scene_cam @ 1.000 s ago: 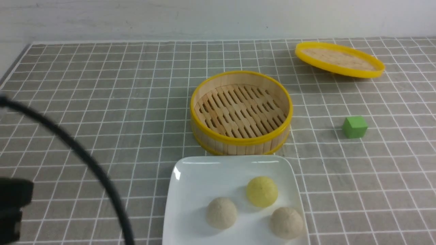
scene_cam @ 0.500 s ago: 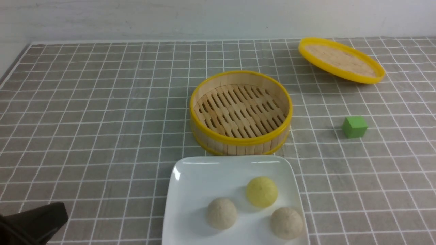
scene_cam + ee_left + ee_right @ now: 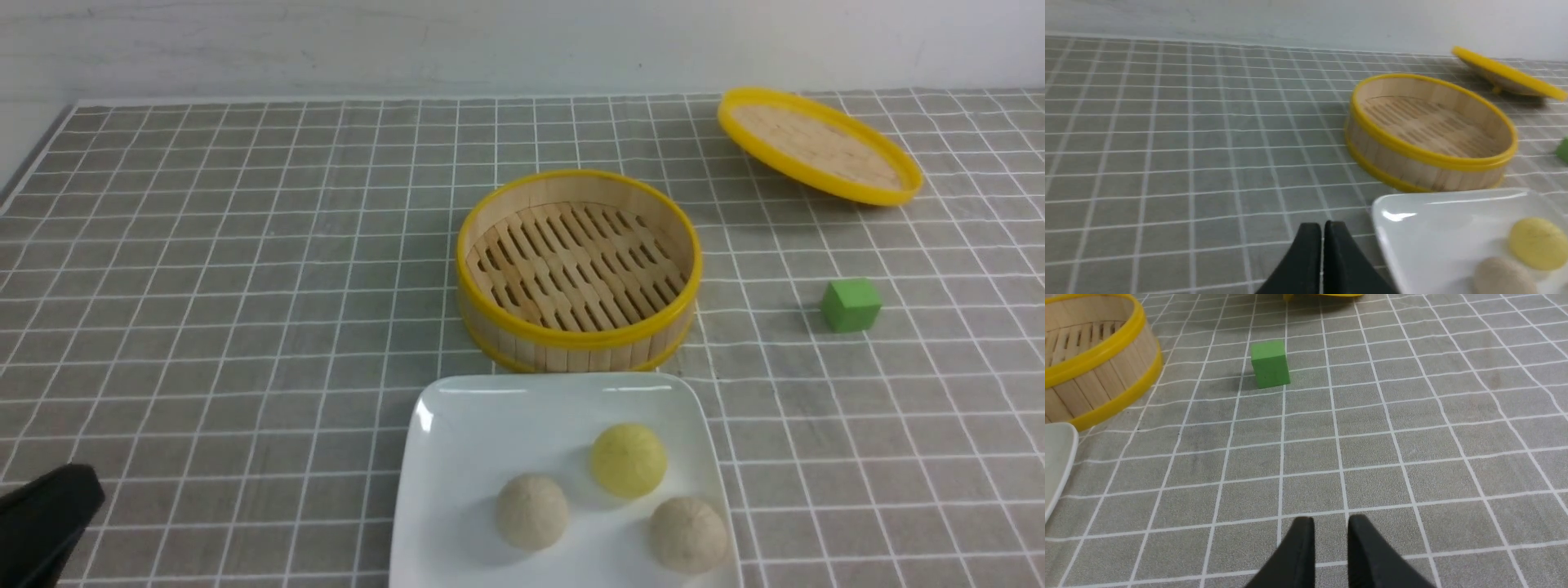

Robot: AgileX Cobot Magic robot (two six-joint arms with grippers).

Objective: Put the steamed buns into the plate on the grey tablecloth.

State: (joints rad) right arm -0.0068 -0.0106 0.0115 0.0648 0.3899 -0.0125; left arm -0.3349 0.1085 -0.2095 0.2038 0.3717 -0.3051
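left tool (image 3: 1323,228) low, shut | right tool (image 3: 1331,524) low, slightly parted

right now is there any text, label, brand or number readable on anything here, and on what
None: no words, numbers or signs show in any view.
The plate, steamed buns, bamboo steamer, lid and green cube are unmarked.
The grey tablecloth carries only white grid lines.

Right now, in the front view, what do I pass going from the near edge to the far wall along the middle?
Two beige buns, then the yellow bun, all on the white plate → the empty bamboo steamer → bare grey tablecloth up to the wall.
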